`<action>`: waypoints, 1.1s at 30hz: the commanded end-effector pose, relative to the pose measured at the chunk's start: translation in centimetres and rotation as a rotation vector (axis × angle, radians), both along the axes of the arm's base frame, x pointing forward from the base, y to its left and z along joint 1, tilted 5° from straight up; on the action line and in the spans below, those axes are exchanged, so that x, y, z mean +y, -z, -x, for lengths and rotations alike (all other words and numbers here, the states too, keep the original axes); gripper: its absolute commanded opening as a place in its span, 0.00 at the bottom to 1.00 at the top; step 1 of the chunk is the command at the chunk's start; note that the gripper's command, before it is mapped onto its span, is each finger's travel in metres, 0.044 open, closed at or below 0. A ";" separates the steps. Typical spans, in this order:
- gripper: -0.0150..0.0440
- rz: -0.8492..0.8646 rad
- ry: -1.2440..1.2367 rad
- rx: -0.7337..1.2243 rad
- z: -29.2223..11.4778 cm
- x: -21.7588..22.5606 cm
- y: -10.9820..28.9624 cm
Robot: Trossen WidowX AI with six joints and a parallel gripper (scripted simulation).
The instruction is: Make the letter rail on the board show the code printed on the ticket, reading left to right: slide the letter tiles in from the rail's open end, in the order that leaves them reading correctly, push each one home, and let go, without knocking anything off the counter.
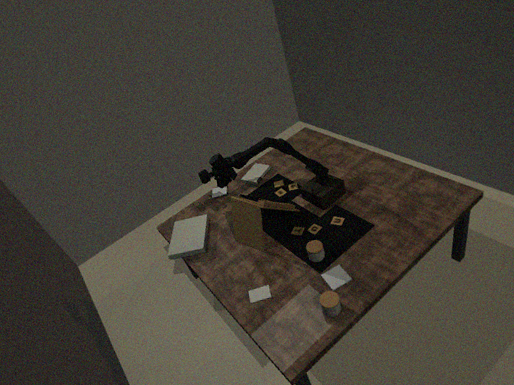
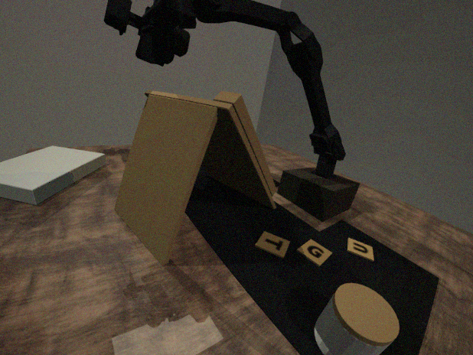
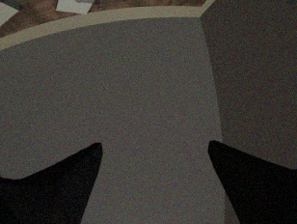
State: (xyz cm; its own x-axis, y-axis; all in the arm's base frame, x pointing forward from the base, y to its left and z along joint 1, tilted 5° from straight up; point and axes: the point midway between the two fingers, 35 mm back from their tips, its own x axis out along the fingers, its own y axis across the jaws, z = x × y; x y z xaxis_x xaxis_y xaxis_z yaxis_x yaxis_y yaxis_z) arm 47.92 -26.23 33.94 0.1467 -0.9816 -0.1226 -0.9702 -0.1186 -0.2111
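My gripper (image 3: 156, 148) is open and empty, raised high beyond the board and facing the wall. The tan tent-shaped board (image 1: 246, 219) (image 2: 164, 168) stands on the counter; its letter side faces away, so the rail's contents cannot be read. Tiles marked T (image 1: 298, 231) (image 2: 272, 245), G (image 1: 314, 228) (image 2: 314, 252) and U (image 1: 337, 220) (image 2: 360, 249) lie flat on the black mat (image 1: 351, 233) (image 2: 406, 283). Three more tiles, one (image 1: 279, 184) at the back, one (image 1: 293, 187) to its right and one (image 1: 280, 192) nearer, have unreadable letters. No code is legible on any white card.
A lidded jar (image 1: 315, 251) (image 2: 363, 317) stands on the mat's near corner; another jar (image 1: 330, 303) is near the counter edge. White cards (image 1: 260, 293) (image 1: 336, 277) (image 1: 219, 191) lie around. A large pale slab (image 1: 189, 236) (image 2: 50, 170) is at the left edge, a smaller one (image 1: 255, 173) behind.
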 end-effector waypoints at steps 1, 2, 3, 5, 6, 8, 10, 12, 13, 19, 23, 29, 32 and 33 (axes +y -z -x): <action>0.98 -0.006 -0.005 -0.005 0.1 -0.2 0.1; 1.00 -0.026 -0.021 -0.020 0.3 -0.7 0.5; 1.00 -0.062 -0.045 -0.045 0.8 -1.5 1.1; 1.00 -0.162 -0.094 -0.109 2.2 -3.1 2.9; 1.00 -0.218 -0.113 -0.142 3.0 -3.8 3.9; 1.00 -0.342 -0.140 -0.214 4.8 -4.7 5.9; 1.00 -0.478 -0.150 -0.292 6.9 -5.1 8.1; 1.00 -0.624 -0.143 -0.376 9.2 -5.1 10.3; 1.00 -0.700 -0.133 -0.421 10.3 -4.9 11.3; 1.00 -1.074 -0.028 -0.651 16.0 -2.3 16.0; 1.00 -1.339 0.096 -0.827 19.7 0.8 18.6; 1.00 -1.758 0.370 -1.133 24.6 6.9 21.2; 1.00 -1.874 0.460 -1.222 25.7 8.7 21.6; 1.00 -1.880 0.465 -1.227 25.8 8.8 21.6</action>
